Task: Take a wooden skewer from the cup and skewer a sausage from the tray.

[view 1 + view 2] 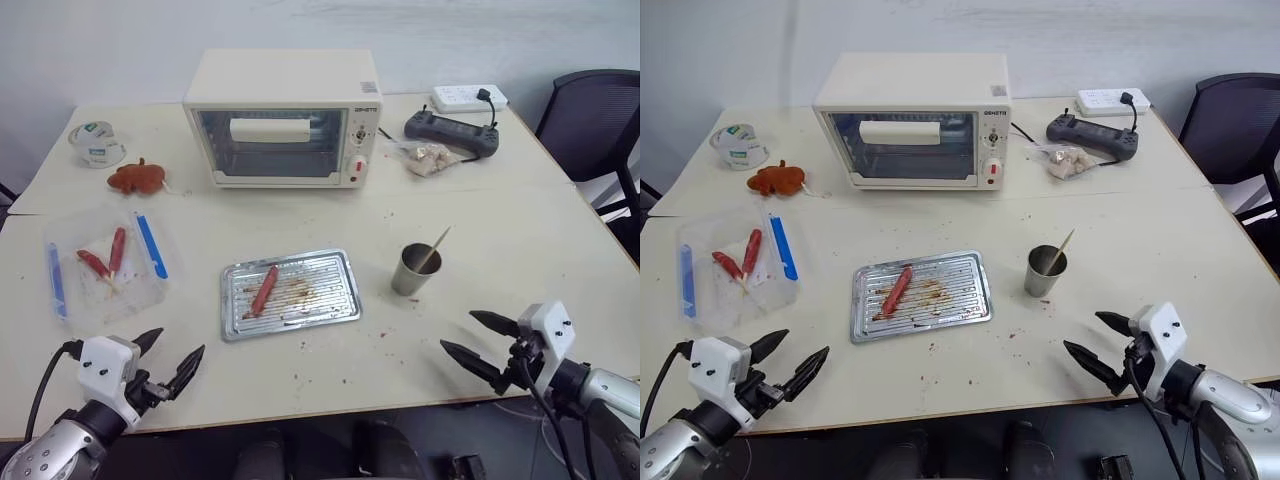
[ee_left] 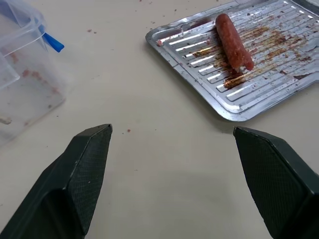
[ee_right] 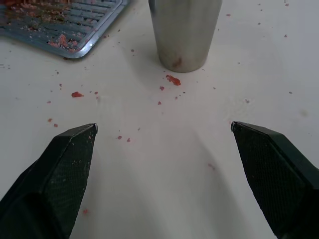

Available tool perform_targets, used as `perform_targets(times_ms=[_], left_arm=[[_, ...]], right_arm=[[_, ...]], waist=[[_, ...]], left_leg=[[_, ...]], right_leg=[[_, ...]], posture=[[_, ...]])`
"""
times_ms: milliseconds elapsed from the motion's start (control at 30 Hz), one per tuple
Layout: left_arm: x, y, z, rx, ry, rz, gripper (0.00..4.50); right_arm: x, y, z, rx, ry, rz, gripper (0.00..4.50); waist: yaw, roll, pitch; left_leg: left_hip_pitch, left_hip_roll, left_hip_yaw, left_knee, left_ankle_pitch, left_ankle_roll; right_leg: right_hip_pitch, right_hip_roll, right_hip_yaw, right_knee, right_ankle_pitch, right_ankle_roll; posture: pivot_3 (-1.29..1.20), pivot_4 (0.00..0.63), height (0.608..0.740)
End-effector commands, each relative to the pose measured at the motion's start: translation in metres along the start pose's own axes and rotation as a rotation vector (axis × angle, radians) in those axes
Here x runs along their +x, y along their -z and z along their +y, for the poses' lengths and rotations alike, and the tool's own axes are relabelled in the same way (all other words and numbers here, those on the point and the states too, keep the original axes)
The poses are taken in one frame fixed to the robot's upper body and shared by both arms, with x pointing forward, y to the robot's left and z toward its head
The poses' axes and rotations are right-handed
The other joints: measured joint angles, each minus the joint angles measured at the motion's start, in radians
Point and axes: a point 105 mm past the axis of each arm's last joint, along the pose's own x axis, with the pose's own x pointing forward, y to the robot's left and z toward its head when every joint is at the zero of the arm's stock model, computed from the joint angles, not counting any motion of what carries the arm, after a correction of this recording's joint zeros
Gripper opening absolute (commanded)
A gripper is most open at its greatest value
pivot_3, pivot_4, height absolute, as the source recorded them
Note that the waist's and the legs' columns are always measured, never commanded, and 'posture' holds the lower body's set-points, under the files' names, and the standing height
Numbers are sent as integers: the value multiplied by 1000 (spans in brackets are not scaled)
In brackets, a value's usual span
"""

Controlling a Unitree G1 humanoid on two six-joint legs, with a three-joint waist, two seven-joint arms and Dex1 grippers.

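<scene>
both fingers (image 1: 175, 357) short of skewer (image 1: 433, 249)

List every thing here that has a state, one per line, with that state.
left tool: open, empty, above the table.
right tool: open, empty, facing the cup.
wooden skewer: leaning in the cup, untouched.
cup: upright, right of the tray.
sausage: lying on the tray, not skewered.
tray: flat on the table, stained.
toaster oven: door shut.
plastic container: open, two sausages inside.
</scene>
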Motion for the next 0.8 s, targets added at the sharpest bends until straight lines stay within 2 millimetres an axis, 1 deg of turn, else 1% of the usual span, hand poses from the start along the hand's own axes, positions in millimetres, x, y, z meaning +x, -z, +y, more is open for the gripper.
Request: perform_targets(times_ms=[33,100,167,233,300,367,467,533,600,700,800], left_arm=[[-5,-4,-1,11,37,-4,4133],[-5,-4,0,4,41,-2,4133],[-5,-5,0,-15,50,-11,4492],[-5,-6,1,-1,55,-8,4492],[-5,-8,-1,23,92,-4,4492],[-5,-14,-6,10,165,-13,4492],[-4,-39,-18,29,312,-49,4492],[0,-56,-25,36,395,-72,4492],[5,-71,-31,48,466,-95,4492],[15,-91,-46,83,594,-117,4492],[24,-104,-53,85,640,-135,4492]], right_arm=[[-5,-6,-4,-27,1,-3,4500],[-5,-6,-6,-13,5,-1,4500],[-6,-6,-7,-5,7,-1,4500],[-6,-6,-10,-14,26,3,4500],[-6,-16,-14,17,45,-35,4500],[-7,-36,-19,94,41,-114,4500],[-5,-67,-18,176,-16,-218,4500],[-1,-83,-18,202,-35,-265,4500],[6,-95,-21,223,-33,-298,4500],[23,-106,-27,258,-22,-330,4500],[35,-104,-33,257,7,-310,4500]], waist=[[0,0,0],[0,0,0],[0,0,0],[0,0,0],[0,0,0],[0,0,0],[-1,0,0],[0,1,0],[0,2,1],[-1,2,1],[-2,3,2]], left_leg=[[0,0,0,0,0,0],[0,0,0,0,0,0],[0,0,0,0,0,0],[0,0,0,0,0,0],[0,0,0,0,0,0],[0,0,0,0,0,0],[0,1,0,0,0,-1],[0,2,0,0,0,-1],[0,1,-1,0,0,-2],[0,0,-1,0,4,-8],[0,0,0,0,4,-8]], right_leg=[[0,0,0,0,0,0],[0,0,0,0,0,0],[0,0,0,0,0,0],[0,0,0,0,0,0],[0,0,0,0,0,0],[0,0,0,0,0,0],[0,0,0,0,0,0],[0,-2,0,0,0,-1],[0,-2,1,1,-1,-1],[0,-1,1,2,0,-1],[0,0,1,2,0,-1]], posture=[[0,150,740],[0,150,740],[0,150,740],[0,150,740],[0,150,740],[0,150,740],[0,150,740],[0,150,740],[0,150,740],[0,150,740],[0,150,740]])
